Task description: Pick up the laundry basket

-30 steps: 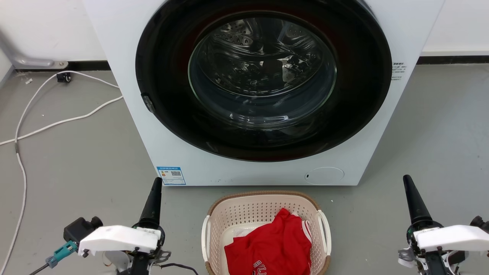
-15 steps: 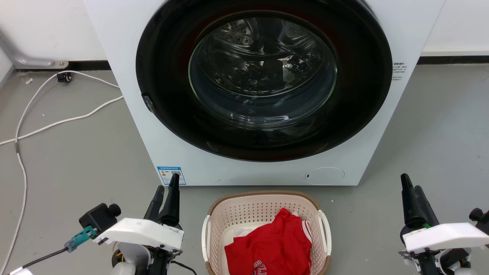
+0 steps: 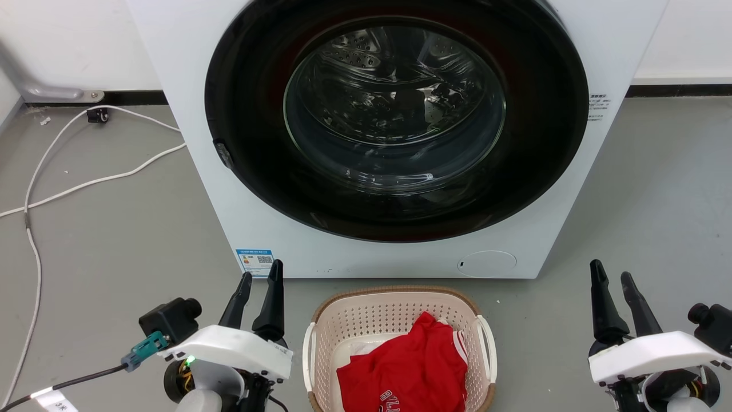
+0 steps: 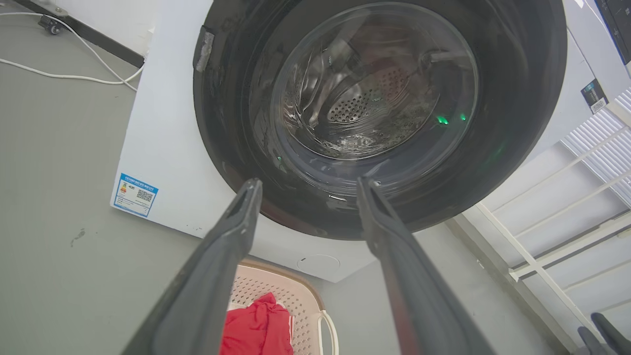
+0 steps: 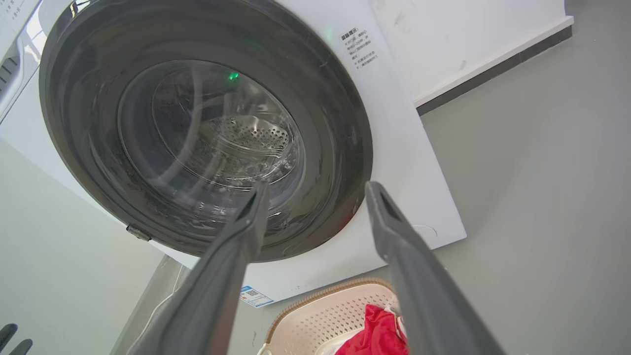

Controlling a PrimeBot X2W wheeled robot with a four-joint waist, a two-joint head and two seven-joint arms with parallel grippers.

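The laundry basket point(image 3: 394, 312) stands on the grey floor just in front of the washer, cream and perforated with a brown rim and white side handles, holding a red garment point(image 3: 406, 366). It also shows low in the left wrist view point(image 4: 296, 301) and the right wrist view point(image 5: 335, 308). My left gripper point(image 3: 261, 277) is open, left of the basket and apart from it, fingers pointing toward the washer. To the basket's right, well clear of it, my right gripper point(image 3: 612, 272) is open too. Nothing lies between either pair of fingers.
A white front-loading washer point(image 3: 394, 131) with a shut dark round door fills the space right behind the basket. White cables point(image 3: 86, 183) trail over the floor at the left. A white wall and dark skirting point(image 3: 680, 88) run along the back.
Both grippers have turned, their fingers staying apart. The left gripper has shifted right, closer to the basket; the right one has edged slightly left. The basket has not moved.
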